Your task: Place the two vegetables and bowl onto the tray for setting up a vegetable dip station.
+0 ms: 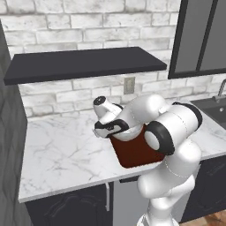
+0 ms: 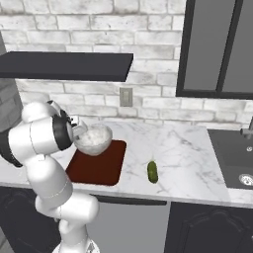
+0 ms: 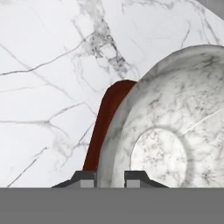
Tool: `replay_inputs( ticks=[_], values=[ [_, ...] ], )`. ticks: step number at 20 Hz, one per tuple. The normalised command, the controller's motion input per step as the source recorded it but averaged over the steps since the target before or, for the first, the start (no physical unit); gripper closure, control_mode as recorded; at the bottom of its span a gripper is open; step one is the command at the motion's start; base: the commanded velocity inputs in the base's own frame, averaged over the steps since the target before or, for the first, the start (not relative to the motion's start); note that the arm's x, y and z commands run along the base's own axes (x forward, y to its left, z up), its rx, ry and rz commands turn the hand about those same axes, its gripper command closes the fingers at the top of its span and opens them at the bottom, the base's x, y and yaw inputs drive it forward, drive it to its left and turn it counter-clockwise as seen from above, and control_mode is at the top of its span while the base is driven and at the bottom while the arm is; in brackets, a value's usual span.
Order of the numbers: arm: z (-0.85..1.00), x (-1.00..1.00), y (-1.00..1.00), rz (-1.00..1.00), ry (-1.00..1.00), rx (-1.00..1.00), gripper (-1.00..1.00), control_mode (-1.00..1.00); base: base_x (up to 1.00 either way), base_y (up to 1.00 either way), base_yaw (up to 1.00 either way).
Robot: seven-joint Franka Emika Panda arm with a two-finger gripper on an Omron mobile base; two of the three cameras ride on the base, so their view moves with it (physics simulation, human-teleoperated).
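My gripper [image 3: 110, 178] is shut on the rim of the marble-white bowl [image 3: 170, 135], which hangs tilted from its fingers. In the right base view the bowl [image 2: 94, 138] sits at the gripper [image 2: 77, 133], over the back part of the dark red-brown tray [image 2: 101, 167]. Whether the bowl touches the tray I cannot tell. A strip of the tray [image 3: 103, 127] shows beside the bowl's rim. One vegetable, a dark-green cucumber [image 2: 152, 171], lies on the counter to the right of the tray. In the left base view my hand [image 1: 108, 127] hangs over the tray [image 1: 132, 155], and the arm hides part of the bowl.
A dark shelf [image 1: 84, 63] juts from the brick wall above the marble counter [image 1: 62, 150]. A sink [image 2: 237, 163] lies at the counter's right end, with dark wall cabinets [image 2: 217, 47] above it. An outlet [image 2: 126, 97] sits on the wall.
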Motion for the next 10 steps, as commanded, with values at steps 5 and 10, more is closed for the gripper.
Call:
replay_inputs(
  ticks=[5, 10],
  values=[
    [-0.09, 0.11, 0.00, 0.00, 0.00, 0.00, 1.00, -1.00, 0.00, 0.00, 0.00],
    [-0.11, 0.06, 0.00, 0.00, 0.00, 0.00, 1.00, -1.00, 0.00, 0.00, 0.00]
  ],
)
